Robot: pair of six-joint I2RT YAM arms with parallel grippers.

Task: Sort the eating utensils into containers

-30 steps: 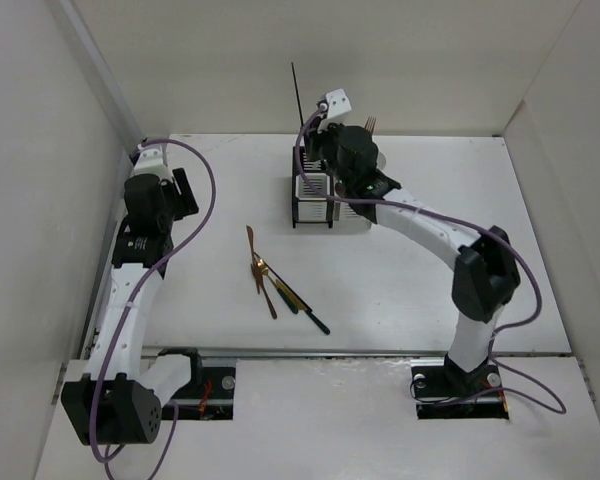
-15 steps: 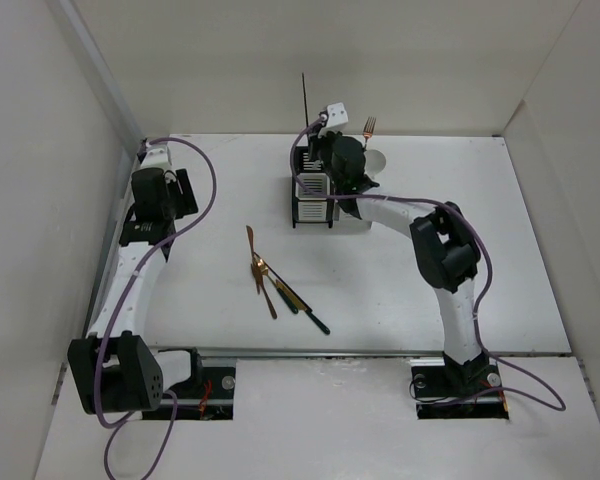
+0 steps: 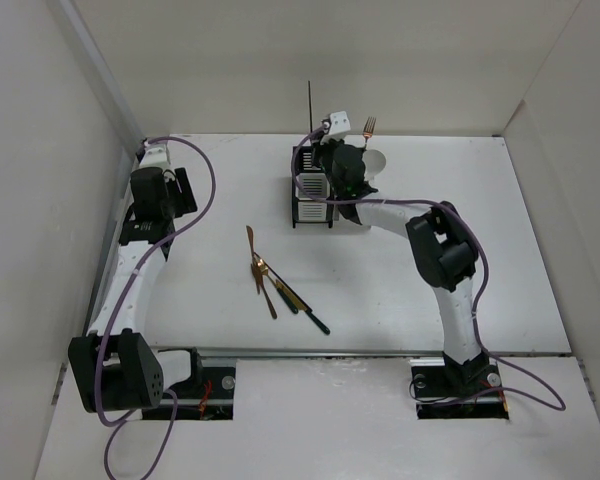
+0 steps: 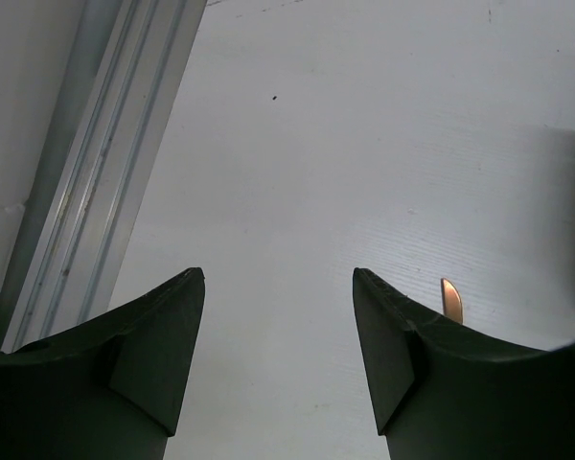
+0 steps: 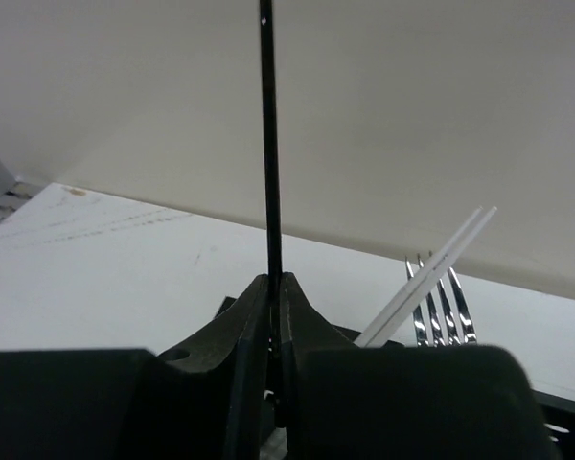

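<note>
Top external view: I read the right jaws over the caddies (image 3: pixel 312 200) at the far middle of the surface (image 3: pixel 380 300). They are closed to a narrow gap on a black chopstick (image 3: pixel 311 103), which stands upright. Right wrist view confirms this: the black chopstick (image 5: pixel 266 144) rises straight from between the two pads, and its lower end is hidden by them. I cannot tell which compartment lies beneath it. White chopsticks (image 5: pixel 431 273) lean out just right of the jaws, beside silver fork tines (image 5: pixel 443 302). A copper fork (image 3: pixel 369 127) stands tines-up at the caddies' right side, next to a white spoon (image 3: pixel 376 160).

I read the left jaws as wide apart and holding nothing, near the left edge of the surface. A copper tip (image 4: pixel 449 299) lies just beyond the right pad in the left wrist view. Loose utensils (image 3: pixel 280 287) lie crossed in a small cluster near the middle of the surface, well apart from the caddies.
</note>
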